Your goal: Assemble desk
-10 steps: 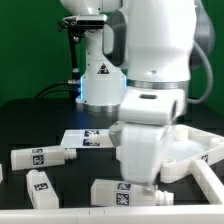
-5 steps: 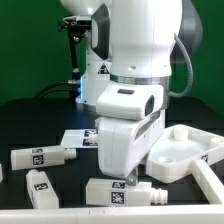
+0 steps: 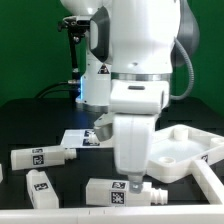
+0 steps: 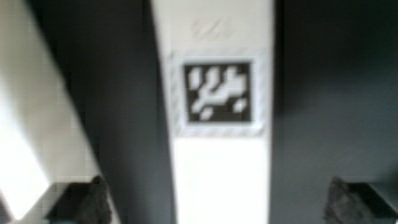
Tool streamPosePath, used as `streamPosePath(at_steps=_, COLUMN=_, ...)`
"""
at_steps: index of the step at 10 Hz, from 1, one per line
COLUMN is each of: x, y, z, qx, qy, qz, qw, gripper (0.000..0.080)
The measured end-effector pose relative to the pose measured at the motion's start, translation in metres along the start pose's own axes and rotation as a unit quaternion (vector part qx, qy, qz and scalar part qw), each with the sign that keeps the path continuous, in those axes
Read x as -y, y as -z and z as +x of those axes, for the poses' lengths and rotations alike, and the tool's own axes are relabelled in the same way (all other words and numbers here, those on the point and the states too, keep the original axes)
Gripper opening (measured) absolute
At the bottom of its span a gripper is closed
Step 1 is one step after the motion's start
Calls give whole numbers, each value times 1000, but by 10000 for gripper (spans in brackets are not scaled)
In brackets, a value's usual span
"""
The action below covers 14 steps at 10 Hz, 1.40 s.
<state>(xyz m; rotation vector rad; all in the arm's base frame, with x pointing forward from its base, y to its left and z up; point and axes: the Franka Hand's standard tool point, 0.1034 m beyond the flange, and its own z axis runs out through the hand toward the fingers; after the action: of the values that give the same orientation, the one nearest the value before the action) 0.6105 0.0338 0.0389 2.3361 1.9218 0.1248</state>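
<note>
The gripper [image 3: 135, 184] hangs low over one desk leg [image 3: 110, 192], jaws apart. In the wrist view the two dark fingers [image 4: 71, 201] stand either side of that leg w/ a dark gap on each side, so neither pad touches it and nothing is held. The leg's black-and-white tag [image 4: 221, 94] faces up twd the wrist cam, blurred but readable as a square marker.

The tabletop [image 3: 190, 150] lies flat on the black table [image 3: 70, 172], rim up, w/ a round socket visible at its near corner. The leg under the gripper lies on its side just beside the tabletop's near edge, twd the exterior view's left of it, narrower end on the tabletop side. It is not joined to the tabletop.

Two more legs [image 3: 40, 157] lie on their sides well apart from the tabletop, further to the exterior view's left, tags up, one nearer the cam than the other. The marker board [image 3: 84, 138] lies flat btwn those legs and the tabletop, partly hidden behind the arm [image 3: 135, 60], which blocks the tabletop's left end.
</note>
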Motion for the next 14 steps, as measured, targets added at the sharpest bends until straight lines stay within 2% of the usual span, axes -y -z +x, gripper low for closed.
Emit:
streamPosePath(at_steps=1, x=2, y=0, z=4, qx=-3, qy=-12, qz=-2, qw=1000, gripper=622)
streamPosePath(at_steps=4, x=3, y=-3, z=0, qx=-2, qy=-10, qz=0, qw=1000, gripper=648)
streamPosePath(at_steps=8, x=13, y=-23, z=-16, qx=3, qy=-19, qz=17, qw=1000, gripper=649)
streamPosePath(at_steps=9, x=14, y=-24, z=-15, qx=3, qy=-20, qz=18, qw=1000, gripper=519)
streamPosePath(at_steps=10, x=14, y=-24, z=-15, qx=3, qy=-20, qz=18, qw=1000, gripper=519)
streamPosePath(at_steps=11, x=14, y=-24, z=-15, qx=3, qy=-20, qz=18, qw=1000, gripper=380)
streamPosePath(at_steps=12, x=14, y=-24, z=-15, qx=3, qy=-20, qz=18, qw=1000, gripper=284)
streamPosePath(at_steps=14, x=14, y=-24, z=-15, qx=3, qy=-20, qz=18, qw=1000, gripper=284)
